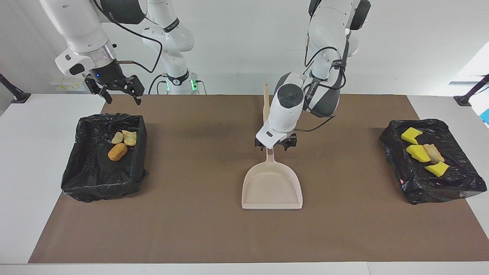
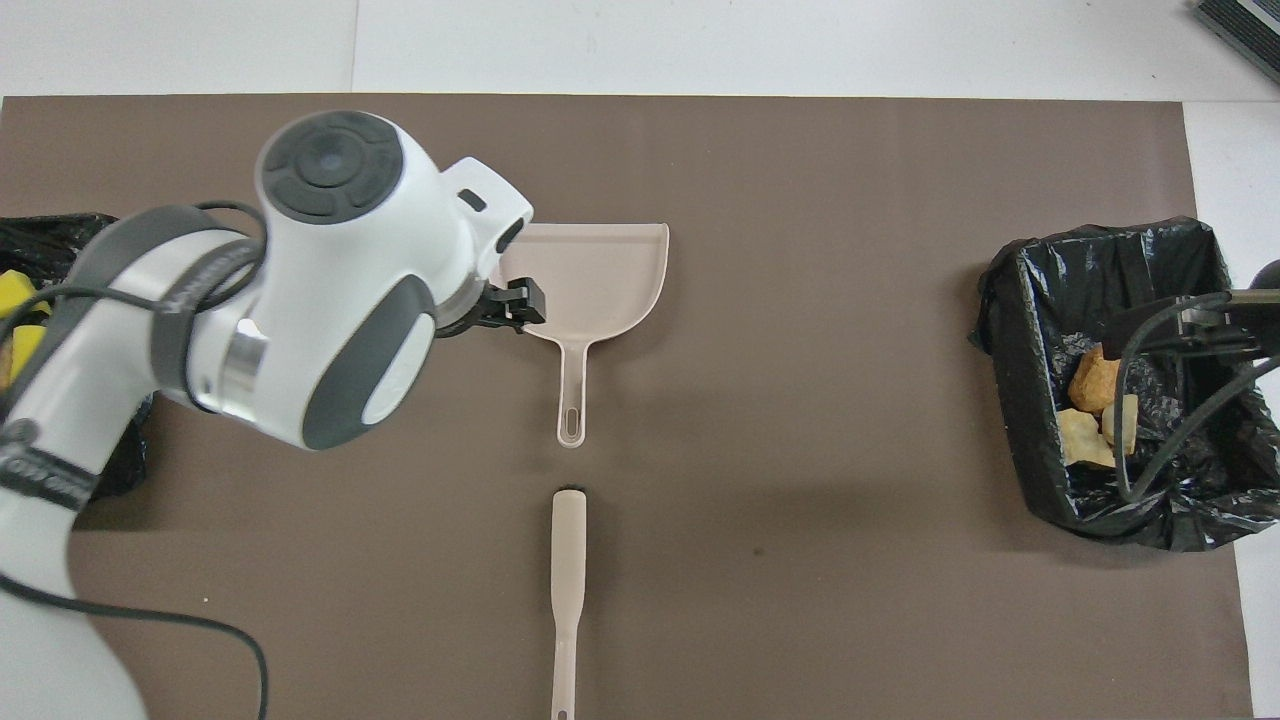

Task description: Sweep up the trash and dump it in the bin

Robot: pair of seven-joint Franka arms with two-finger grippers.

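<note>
Trash sits in two black-lined bins [image 1: 103, 152] [image 1: 431, 160]: we see bread lumps [image 1: 117, 151] at 9 o'clock, sponges [image 1: 418, 152] at 3. Dustpan [image 1: 272, 185] centre; left gripper [image 1: 276, 145] above handle, fingers spread. Right gripper [image 1: 119, 93] waits, fingers spread.

A white tabletop [image 1: 23, 160] is carrying a brown mat [image 1: 198, 229] that is covering most of it, leaving white edges showing. A plain white wall [image 1: 237, 46] is standing past it, with daylight coming in at one corner.
</note>
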